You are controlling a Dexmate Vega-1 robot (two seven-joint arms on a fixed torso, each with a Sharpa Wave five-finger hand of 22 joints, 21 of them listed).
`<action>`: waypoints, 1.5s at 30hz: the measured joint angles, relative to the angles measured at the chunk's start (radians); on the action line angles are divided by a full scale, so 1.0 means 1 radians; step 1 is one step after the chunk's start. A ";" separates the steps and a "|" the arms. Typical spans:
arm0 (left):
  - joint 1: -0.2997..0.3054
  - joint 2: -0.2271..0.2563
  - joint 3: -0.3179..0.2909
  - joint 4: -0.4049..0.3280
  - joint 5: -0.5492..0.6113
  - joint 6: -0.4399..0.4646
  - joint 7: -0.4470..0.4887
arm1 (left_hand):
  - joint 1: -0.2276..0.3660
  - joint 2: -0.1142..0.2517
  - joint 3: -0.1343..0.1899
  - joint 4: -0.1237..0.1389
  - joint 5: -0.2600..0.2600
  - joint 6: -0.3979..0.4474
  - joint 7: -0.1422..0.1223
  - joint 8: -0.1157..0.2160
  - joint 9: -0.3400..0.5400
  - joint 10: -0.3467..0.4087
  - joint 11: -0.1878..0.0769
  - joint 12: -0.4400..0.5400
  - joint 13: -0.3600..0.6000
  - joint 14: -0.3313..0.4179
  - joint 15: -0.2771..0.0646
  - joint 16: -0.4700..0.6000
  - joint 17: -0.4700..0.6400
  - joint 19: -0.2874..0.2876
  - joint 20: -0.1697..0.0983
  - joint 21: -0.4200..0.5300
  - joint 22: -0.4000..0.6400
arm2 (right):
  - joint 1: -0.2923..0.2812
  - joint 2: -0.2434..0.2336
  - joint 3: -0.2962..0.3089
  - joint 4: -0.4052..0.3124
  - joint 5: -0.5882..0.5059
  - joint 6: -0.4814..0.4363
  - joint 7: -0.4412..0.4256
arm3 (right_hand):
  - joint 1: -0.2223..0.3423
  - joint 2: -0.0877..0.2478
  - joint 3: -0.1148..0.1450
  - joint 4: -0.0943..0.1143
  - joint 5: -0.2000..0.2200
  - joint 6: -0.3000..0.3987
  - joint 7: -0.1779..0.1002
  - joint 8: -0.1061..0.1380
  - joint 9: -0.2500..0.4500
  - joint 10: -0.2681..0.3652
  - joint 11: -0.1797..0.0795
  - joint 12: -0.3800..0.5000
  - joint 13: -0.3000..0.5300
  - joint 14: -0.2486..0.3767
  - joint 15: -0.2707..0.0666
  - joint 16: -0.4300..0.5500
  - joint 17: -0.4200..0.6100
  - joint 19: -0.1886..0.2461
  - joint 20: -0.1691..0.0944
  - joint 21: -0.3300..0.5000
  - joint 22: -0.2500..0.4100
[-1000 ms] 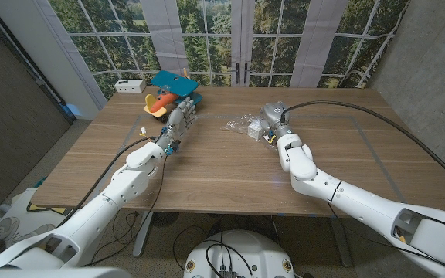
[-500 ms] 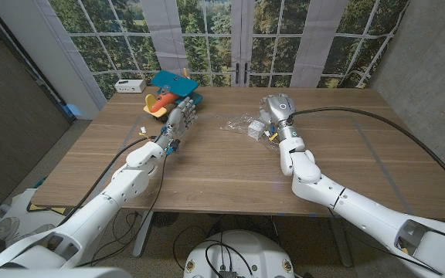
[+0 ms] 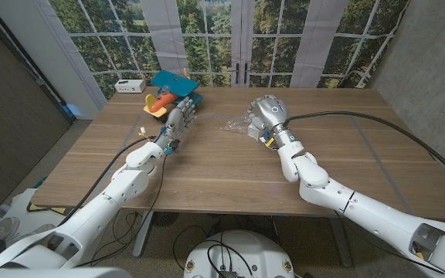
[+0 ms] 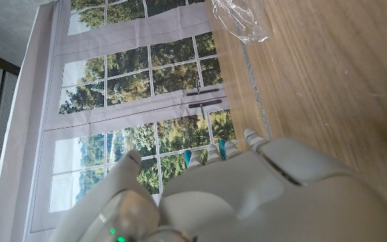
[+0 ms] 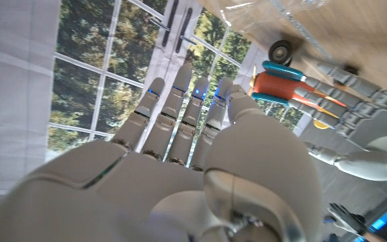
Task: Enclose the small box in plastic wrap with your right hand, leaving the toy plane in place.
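Note:
Crumpled clear plastic wrap [image 3: 236, 123] lies at the table's middle back, and a small pale box [image 3: 247, 128] sits half hidden inside it. My right hand [image 3: 264, 115] hovers against the wrap's right side with its fingers [image 5: 180, 101] partly curled, holding nothing. The toy plane [image 3: 167, 96], orange with teal wings, stands at the back left; the right wrist view shows the plane [image 5: 282, 83] too. My left hand [image 3: 179, 119] stands upright just in front of the plane, fingers apart and empty. The left wrist view catches the wrap [image 4: 241, 20] on the wood.
A white block [image 3: 130, 84] sits at the table's far left corner, behind the plane. A black cable [image 3: 346, 116] trails from my right arm across the right half of the wooden table [image 3: 207, 166]. Windows stand behind the far edge.
My right hand has swung left and turned, closing in on the wrap and covering its right part. The left hand and the plane have stayed put.

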 measured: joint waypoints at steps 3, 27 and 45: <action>0.004 0.002 -0.002 0.000 -0.002 -0.003 0.000 | 0.000 0.000 0.000 0.000 0.000 0.000 0.000 0.000 0.000 0.000 0.000 0.000 0.000 0.000 0.000 0.000 0.000 0.001 0.001 0.000 0.002 | 0.005 -0.009 -0.005 -0.006 -0.011 0.037 0.022 | 0.004 -0.004 0.006 -0.006 0.000 0.012 0.000 0.007 0.000 0.005 0.002 0.007 0.000 0.011 0.000 0.006 0.005 0.004 -0.004 0.000 0.000; 0.025 0.012 -0.020 -0.011 -0.013 -0.013 0.002 | 0.005 -0.005 0.000 0.000 -0.007 0.000 0.000 0.000 0.000 0.000 0.000 0.000 0.000 0.000 0.000 0.000 0.000 0.001 0.001 0.000 0.002 | 0.055 -0.017 -0.025 -0.005 -0.054 0.264 0.233 | 0.041 0.020 0.056 -0.028 0.000 -0.011 -0.018 -0.012 -0.003 -0.011 -0.004 -0.004 0.002 0.053 -0.013 0.009 0.016 0.022 -0.040 0.012 0.000; 0.033 0.017 -0.027 -0.013 -0.016 -0.015 0.010 | 0.005 -0.005 -0.004 -0.004 -0.007 0.000 0.000 0.000 0.000 0.000 0.000 0.000 0.000 0.000 0.000 0.000 0.000 0.001 0.001 -0.005 0.002 | 0.142 0.048 -0.067 0.077 -0.066 0.322 0.405 | 0.002 0.016 0.062 0.000 -0.011 -0.149 -0.041 -0.079 -0.002 -0.089 -0.012 -0.074 -0.021 -0.040 0.011 -0.074 -0.042 -0.006 -0.019 0.012 0.000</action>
